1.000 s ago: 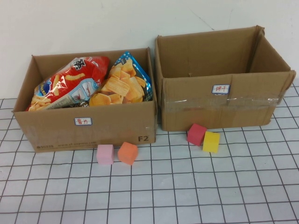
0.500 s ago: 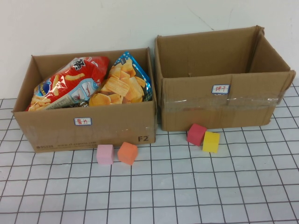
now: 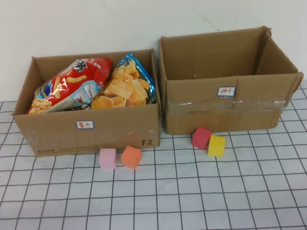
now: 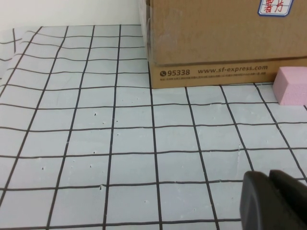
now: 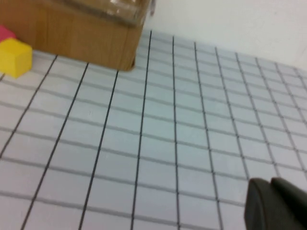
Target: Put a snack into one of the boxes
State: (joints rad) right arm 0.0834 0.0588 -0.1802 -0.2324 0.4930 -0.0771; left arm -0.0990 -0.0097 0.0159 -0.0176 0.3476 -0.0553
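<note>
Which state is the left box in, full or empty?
Full: the left box holds a red snack bag and a blue snack bag.

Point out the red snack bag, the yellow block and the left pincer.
red snack bag (image 3: 72,81), high view, bag's front face.
yellow block (image 3: 217,145), high view, front face.
left pincer (image 4: 271,201), left wrist view, dark fingertips.

A white desk ruled with a black grid runs back to a plain white wall at its far edge. Four small foam cubes lie on it, about midway between the near and far edges. A pink cube and an orange cube touch side by side, left of centre. A red cube and a yellow cube touch right of centre, the red one nearer the far edge.
</note>
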